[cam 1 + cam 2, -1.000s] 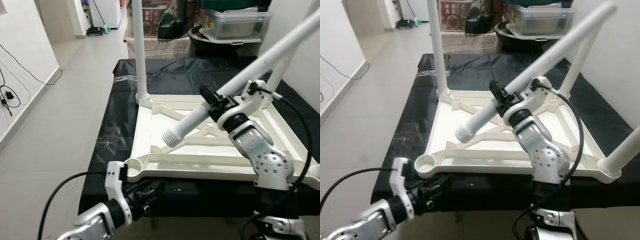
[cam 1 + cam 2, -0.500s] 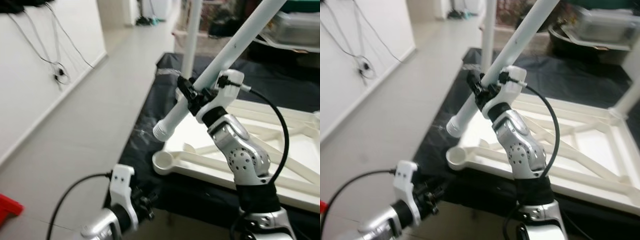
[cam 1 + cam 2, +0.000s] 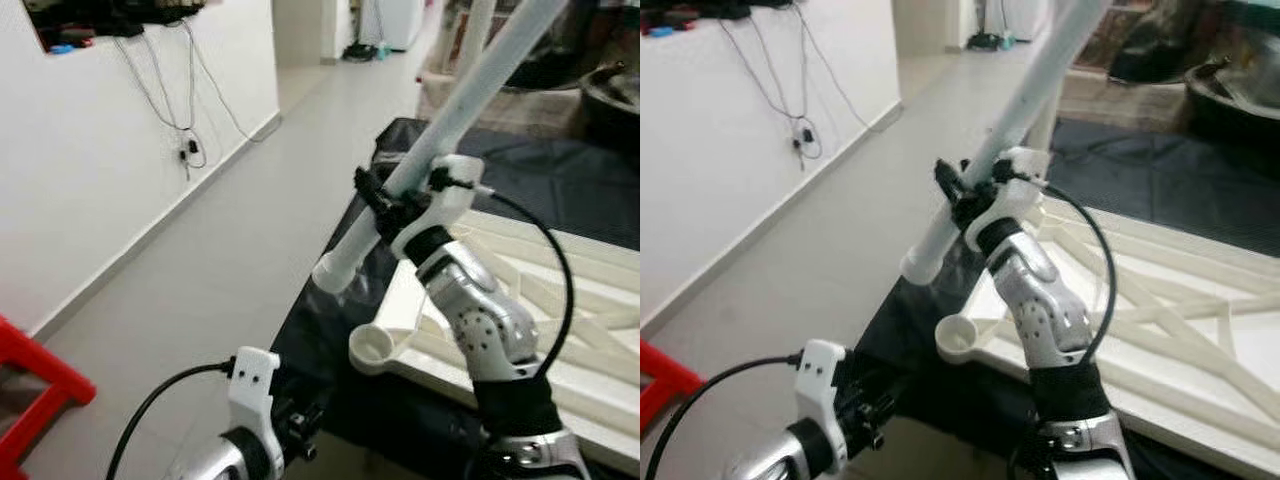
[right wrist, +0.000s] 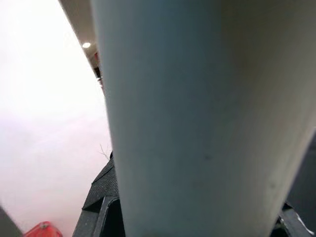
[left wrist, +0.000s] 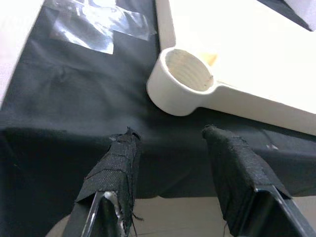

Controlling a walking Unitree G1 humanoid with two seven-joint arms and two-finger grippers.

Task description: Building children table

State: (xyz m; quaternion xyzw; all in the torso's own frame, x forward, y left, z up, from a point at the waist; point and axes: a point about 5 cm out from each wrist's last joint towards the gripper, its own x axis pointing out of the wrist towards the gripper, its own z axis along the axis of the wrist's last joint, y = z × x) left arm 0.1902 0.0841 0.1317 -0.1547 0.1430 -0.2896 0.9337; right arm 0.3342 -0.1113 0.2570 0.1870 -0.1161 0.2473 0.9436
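The right gripper (image 3: pixel 385 205) is clenched around a white table leg (image 3: pixel 455 120), holding it at a slant in the air. The leg's upper end runs off toward one o'clock, and its threaded lower end (image 3: pixel 331 277) points down toward seven o'clock, hanging above and just to the nine o'clock side of the table's empty corner socket (image 3: pixel 373 347). It is not touching the socket.

The white tabletop (image 3: pixel 560 300) lies upside down on a black cloth (image 3: pixel 330 330) that covers a low stand, its ribbed underside facing up. Another white leg (image 3: pixel 475 35) stands upright at the far corner, toward twelve o'clock.

The left gripper (image 5: pixel 170 168) hangs low at about six o'clock, just in front of the cloth's edge, its two black fingers (image 5: pixel 118 163) spread apart and holding nothing. From the wrist, the round threaded socket sits just beyond the fingertips, with a patch of clear tape (image 5: pixel 94 27) on the cloth further off.

A grey floor (image 3: pixel 200 280) stretches toward a white wall (image 3: pixel 100 150) at nine o'clock, where cables (image 3: pixel 185 90) dangle. A red object (image 3: pixel 35 375) shows at eight o'clock.
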